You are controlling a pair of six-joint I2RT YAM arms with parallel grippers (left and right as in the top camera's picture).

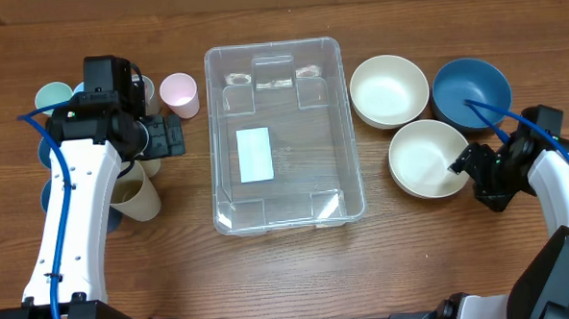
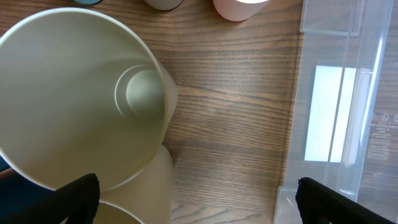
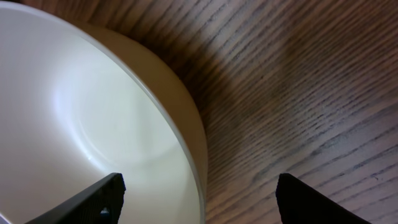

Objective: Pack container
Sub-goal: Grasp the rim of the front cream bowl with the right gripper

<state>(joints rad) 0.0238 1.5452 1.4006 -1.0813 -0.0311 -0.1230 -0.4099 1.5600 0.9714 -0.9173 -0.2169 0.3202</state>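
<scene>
- Worktop (image 1: 290,284) of brown wood grain carries everything we list.
- Largest on it is the container (image 1: 352,137), a clear plastic rectangular bin with rounded corners. It stands upright at the middle of the worktop with nothing inside and a white label (image 1: 254,154) on its base.
- Next comes a round cream bowl (image 1: 419,158) of smooth, glazed-looking material, near the worktop's right edge and close to the container's right wall. A second cream bowl (image 1: 388,90) and a round blue bowl (image 1: 471,94) sit just behind it toward the far edge, all three crowded together.
- A beige tapered cup (image 2: 81,93), plastic as far as we can tell, stands upright near the left edge, and a small pink cup (image 1: 179,94) stands by the container's far left corner.
- The right gripper (image 3: 199,199) stands astride the near cream bowl's rim, one finger inside and one outside. Its jaws are apart and grasp nothing yet.
- The left gripper (image 2: 199,202) is spread wide and empty, above bare wood between the beige cup and the container.
- We judge the main risk to be a shallow pinch on that thin, slick rim, which could let the bowl tip or slide out on lifting.
- A swinging bowl could also knock its two neighbours or catch on the container's rim and shove the bin.
</scene>
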